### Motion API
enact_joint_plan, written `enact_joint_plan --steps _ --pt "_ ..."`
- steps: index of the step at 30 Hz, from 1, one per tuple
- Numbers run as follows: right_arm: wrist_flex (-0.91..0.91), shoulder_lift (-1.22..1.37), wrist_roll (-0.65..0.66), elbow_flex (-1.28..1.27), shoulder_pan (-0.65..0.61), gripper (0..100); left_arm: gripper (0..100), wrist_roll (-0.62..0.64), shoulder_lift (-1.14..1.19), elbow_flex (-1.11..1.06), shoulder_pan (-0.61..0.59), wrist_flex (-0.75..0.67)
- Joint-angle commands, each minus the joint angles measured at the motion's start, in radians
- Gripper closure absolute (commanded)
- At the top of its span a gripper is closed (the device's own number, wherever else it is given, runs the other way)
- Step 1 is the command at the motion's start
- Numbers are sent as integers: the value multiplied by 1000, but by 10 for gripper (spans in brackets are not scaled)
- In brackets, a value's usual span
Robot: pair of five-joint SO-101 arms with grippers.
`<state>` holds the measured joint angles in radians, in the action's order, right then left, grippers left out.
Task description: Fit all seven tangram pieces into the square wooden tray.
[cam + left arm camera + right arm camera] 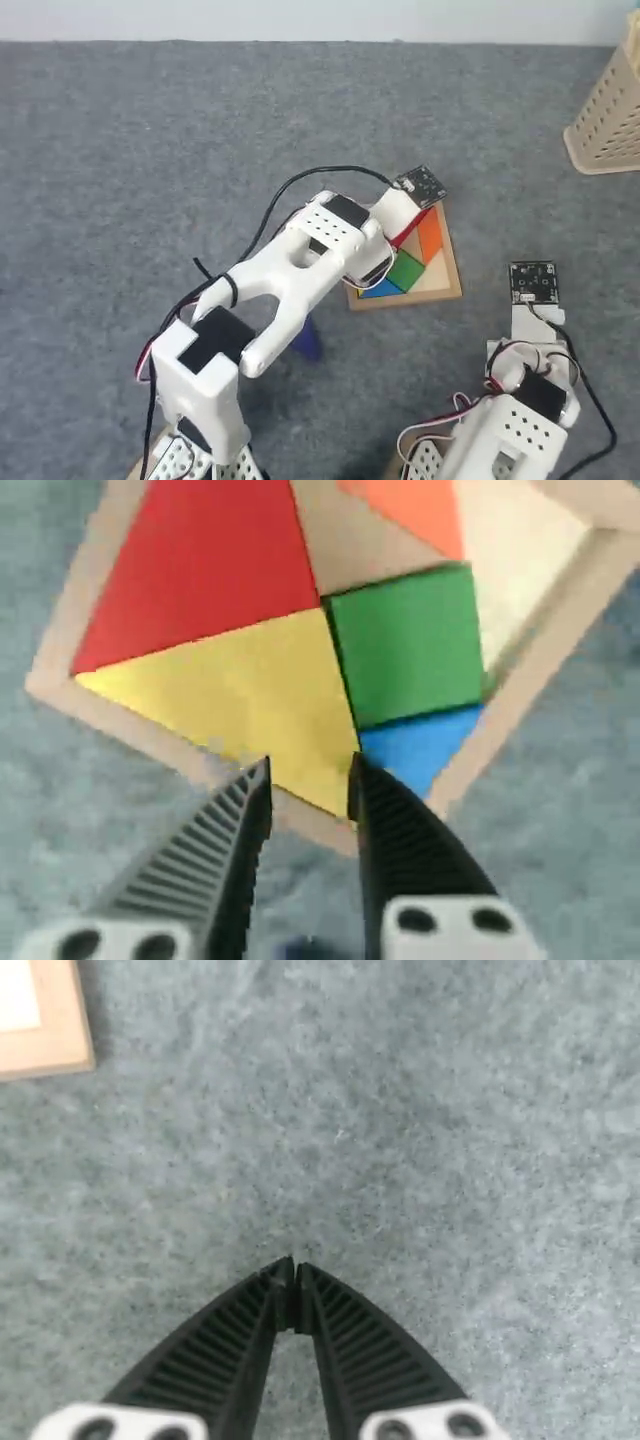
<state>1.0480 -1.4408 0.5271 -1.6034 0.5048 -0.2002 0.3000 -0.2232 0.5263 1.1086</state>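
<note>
Grey carpet (150, 150) spreads around the slightly skewed tray (430, 288). The left gripper (310, 780), narrowly apart, hangs over its edge; the right gripper (293, 1275), pressed together, hangs over carpet.

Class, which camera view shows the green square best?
The left wrist view: the green square sits close and whole, between the yellow triangle and the blue piece. In the high view it is a small patch, partly hidden by an arm. The right wrist view catches a corner of the tray.
</note>
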Motion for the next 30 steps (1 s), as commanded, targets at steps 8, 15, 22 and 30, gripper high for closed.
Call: enact_joint_plan --steps 8,15,22,30 --pt "7 -19 12 6 -16 989 881 86 -494 -21 -384 232" --pt "24 -18 86 17 -102 989 878 -46 -706 -360 -692 160" --pt "171 -8 86 244 -206 989 877 -244 -953 -754 -1039 -95" --pt "325 401 0 671 -518 989 876 -310 -1016 -963 -1185 -328"
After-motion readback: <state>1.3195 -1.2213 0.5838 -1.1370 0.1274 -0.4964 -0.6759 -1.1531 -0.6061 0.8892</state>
